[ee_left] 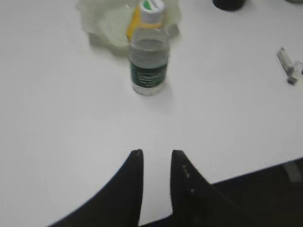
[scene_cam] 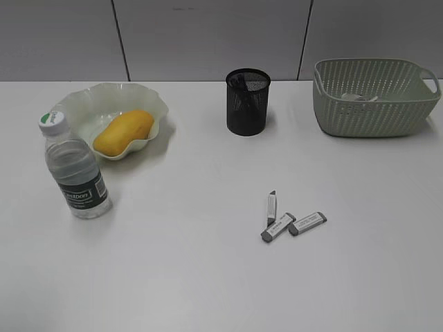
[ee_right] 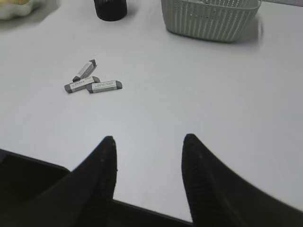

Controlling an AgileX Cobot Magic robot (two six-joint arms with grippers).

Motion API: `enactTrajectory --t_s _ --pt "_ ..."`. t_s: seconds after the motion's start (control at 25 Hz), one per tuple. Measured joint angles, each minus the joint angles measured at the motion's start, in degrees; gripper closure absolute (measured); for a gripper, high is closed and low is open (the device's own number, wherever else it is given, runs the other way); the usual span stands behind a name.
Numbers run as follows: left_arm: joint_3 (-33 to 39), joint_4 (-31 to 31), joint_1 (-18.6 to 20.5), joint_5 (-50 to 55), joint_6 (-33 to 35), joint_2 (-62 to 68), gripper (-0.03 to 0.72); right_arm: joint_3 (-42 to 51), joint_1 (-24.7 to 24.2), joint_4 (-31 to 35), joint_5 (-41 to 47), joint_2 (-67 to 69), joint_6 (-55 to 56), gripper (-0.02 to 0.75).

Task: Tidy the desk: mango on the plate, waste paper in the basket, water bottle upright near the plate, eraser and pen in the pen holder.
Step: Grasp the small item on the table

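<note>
- 3 erasers (scene_cam: 289,223) still loose on the desk (scene_cam: 208,277), front-right of centre, well apart from the pen holder (scene_cam: 248,102). Grey w/ white paper sleeves; 2 lie touching end to side, 3rd just behind, angled away.
- Handling, my guess: light, stiff little blocks, sleeves a bit slick. Best pinched across the short width at mid-sleeve, one at a time; the touching pair will likely nudge each other.
- Right gripper (ee_right: 149,142): fingers spread apart, nothing btwn them, hovering over bare desk near the front edge; erasers ahead & to the left in the right wrist view.
- Left gripper (ee_left: 156,153): fingers a narrow gap apart, empty, high over the desk; water bottle (ee_left: 148,52) straight ahead.
- Water bottle upright, white cap, dark green label, clear body part full; just beside the plate (scene_cam: 83,104). Likely tippy if knocked, smooth sides.
- Mango (scene_cam: 124,132) yellow-orange, oval, lying on the plate; plate pale green w/ wavy rim.
- Basket (scene_cam: 374,97) back right, sage green, perforated; sth white inside, prob the waste paper (scene_cam: 358,97).
- Pen holder black mesh, back centre; dark shapes inside, can't tell if pen.
- Looks like only the erasers are left.
</note>
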Motion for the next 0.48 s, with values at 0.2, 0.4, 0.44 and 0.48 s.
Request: enactTrajectory --t_s 0.2,0.4,0.44,0.48 --pt "-6.37 -13.39 -0.69 -4.99 8.09 26.65 0.413 1.4 0.0 1.56 -2.79 1.14 -0.52 0.39" --pt "-18.0 -18.69 -11.25 -11.74 11.4 46.09 0.407 1.44 0.0 1.87 -3.22 1.37 -0.75 0.42" --pt "-20.41 -17.23 -15.04 -13.79 10.07 49.05 0.412 1.44 0.0 1.87 -3.22 1.37 -0.75 0.421" --pt "-22.29 -15.49 -18.35 -15.38 8.48 51.64 0.415 1.44 0.0 1.87 -3.22 1.37 -0.75 0.421"
